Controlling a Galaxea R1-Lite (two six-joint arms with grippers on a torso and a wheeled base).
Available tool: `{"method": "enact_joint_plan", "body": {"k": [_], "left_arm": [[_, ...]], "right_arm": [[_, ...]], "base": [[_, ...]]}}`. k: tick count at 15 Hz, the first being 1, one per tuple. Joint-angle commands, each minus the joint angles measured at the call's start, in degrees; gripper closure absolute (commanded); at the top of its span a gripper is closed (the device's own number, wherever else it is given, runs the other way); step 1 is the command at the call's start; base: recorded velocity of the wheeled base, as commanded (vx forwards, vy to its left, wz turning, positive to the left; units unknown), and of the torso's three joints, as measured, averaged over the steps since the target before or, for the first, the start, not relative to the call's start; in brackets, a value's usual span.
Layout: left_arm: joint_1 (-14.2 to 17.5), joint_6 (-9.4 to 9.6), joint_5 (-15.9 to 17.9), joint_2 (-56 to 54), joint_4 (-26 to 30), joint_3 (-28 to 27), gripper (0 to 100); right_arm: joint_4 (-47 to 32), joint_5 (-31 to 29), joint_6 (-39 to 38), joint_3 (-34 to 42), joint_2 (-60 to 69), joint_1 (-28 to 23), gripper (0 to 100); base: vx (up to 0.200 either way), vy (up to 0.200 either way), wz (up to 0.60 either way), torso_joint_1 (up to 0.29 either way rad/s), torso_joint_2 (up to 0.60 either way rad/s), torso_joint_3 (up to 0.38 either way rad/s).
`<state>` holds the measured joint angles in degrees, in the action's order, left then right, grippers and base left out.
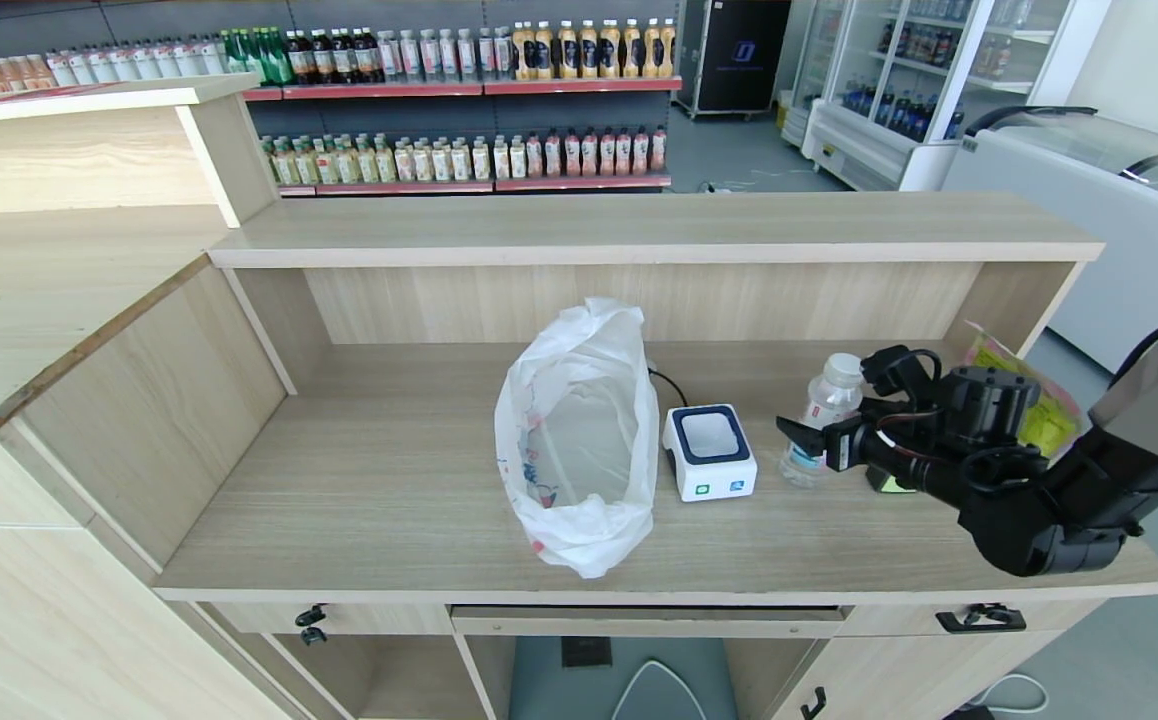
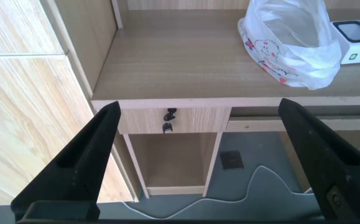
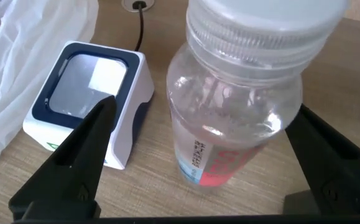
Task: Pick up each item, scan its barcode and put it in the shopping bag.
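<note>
A clear water bottle (image 1: 824,412) with a white cap and a red-and-blue label stands upright on the wooden counter (image 1: 389,480), right of the white barcode scanner (image 1: 707,450). My right gripper (image 1: 811,442) is open, its two fingers on either side of the bottle (image 3: 235,118); one fingertip (image 3: 99,124) is clear of it and the other is close to its side. The white plastic shopping bag (image 1: 579,430) stands open-mouthed left of the scanner. My left gripper (image 2: 198,106) hangs open and empty in front of the counter's front edge, left of the bag (image 2: 291,37).
A yellow snack packet (image 1: 1044,415) leans in the counter's back right corner, and a small green item (image 1: 887,484) lies behind my right arm. The scanner's cable runs into a round hole in the counter top. A raised shelf and side panels enclose the counter. Keys (image 2: 167,121) hang from the left drawer.
</note>
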<state>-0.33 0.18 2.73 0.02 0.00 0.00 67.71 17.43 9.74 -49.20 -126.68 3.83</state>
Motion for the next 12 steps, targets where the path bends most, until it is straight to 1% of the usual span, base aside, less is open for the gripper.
{"method": "enact_joint_plan", "body": {"k": [1,12], "left_arm": [[-0.02,-0.01,-0.01,0.06,0.00,0.00,0],[-0.02,-0.01,-0.01,0.06,0.00,0.00,0]], "right_arm": [[-0.03,0.76,0.02,-2.13,-2.34,0.04,0],[-0.47,2.25,0.10,-8.89,-8.14,1.62,0]], "base": [[0.000,0.000,0.00,0.000,0.00,0.000],[0.000,0.000,0.00,0.000,0.00,0.000]]}}
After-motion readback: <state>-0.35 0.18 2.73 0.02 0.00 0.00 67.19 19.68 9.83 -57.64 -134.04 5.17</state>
